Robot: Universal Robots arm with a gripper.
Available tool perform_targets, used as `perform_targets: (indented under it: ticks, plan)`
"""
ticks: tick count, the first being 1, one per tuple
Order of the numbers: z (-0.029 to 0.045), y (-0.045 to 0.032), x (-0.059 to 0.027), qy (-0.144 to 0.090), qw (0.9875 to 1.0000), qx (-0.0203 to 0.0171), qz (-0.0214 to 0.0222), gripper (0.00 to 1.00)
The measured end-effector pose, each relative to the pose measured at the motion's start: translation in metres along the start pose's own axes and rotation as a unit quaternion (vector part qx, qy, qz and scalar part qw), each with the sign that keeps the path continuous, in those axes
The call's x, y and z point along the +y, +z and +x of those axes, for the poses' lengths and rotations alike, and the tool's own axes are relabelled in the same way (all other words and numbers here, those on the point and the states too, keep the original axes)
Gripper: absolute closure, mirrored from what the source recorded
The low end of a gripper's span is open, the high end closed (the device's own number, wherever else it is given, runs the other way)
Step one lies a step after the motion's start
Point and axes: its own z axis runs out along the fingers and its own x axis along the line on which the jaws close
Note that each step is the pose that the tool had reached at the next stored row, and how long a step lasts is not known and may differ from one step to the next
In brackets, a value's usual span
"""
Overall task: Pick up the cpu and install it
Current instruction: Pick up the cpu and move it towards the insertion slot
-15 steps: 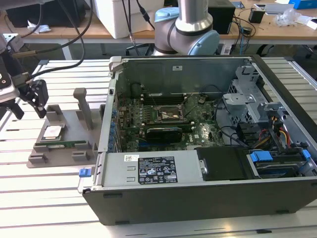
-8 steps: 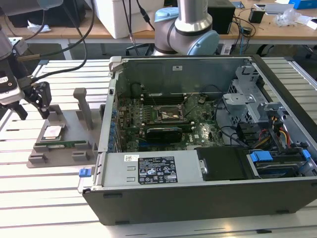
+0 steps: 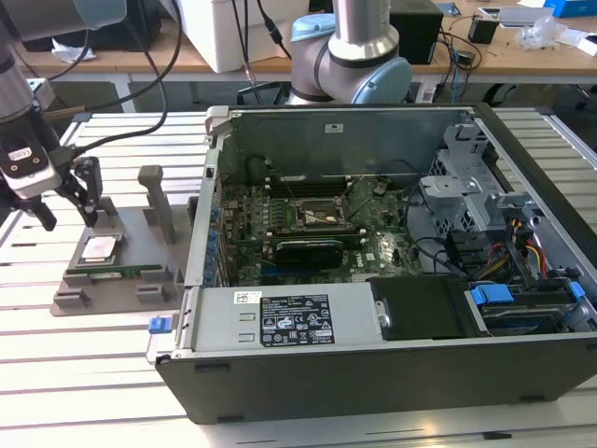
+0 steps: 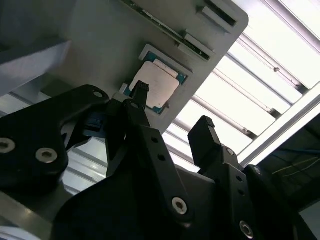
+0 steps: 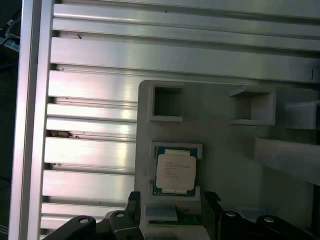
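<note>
Item 1, cpu (image 3: 100, 248): we found it lying flat, metal top up, in a shallow square pocket of the grey holder (image 3: 70, 299). It is square, so we recorded no long axis. Its edges ran parallel to the pocket walls, and a thin green rim showed around the lid in both wrist views (image 4: 157, 85) (image 5: 175, 171).

Item 2, tool (image 3: 67, 201): it hung just above the holder with its fingers spread apart and nothing between them, clear of the cpu.

Item 3, computer case (image 3: 373, 373): it lay open beside the holder, on the exterior view's right, both on the slatted worktop (image 3: 75, 373).

Obscured: in the second wrist view one fingertip (image 4: 141, 87) overlapped a corner of the cpu. In the first wrist view the tool (image 5: 171, 200) was cut off at the frame edge. We could not make out the markings on the lid.
</note>
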Motion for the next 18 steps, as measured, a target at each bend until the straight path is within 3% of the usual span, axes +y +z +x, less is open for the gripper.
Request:
perform_targets:
  ticks: [5, 9, 12, 18]
  plan:
    - [-0.0005, 0.0027, 0.0001, -0.025, 0.9996, 0.0002, 0.0079, 0.40]
    - [-0.0057, 0.0081, 0.0006, -0.035, 0.9993, 0.0005, 0.0084, 0.40]
    - [-0.0104, 0.0187, 0.0026, -0.036, 0.9993, 0.0013, 0.0083, 0.40]
    - [-0.0110, 0.0374, 0.0078, -0.033, 0.9994, 0.0017, 0.0083, 0.40]
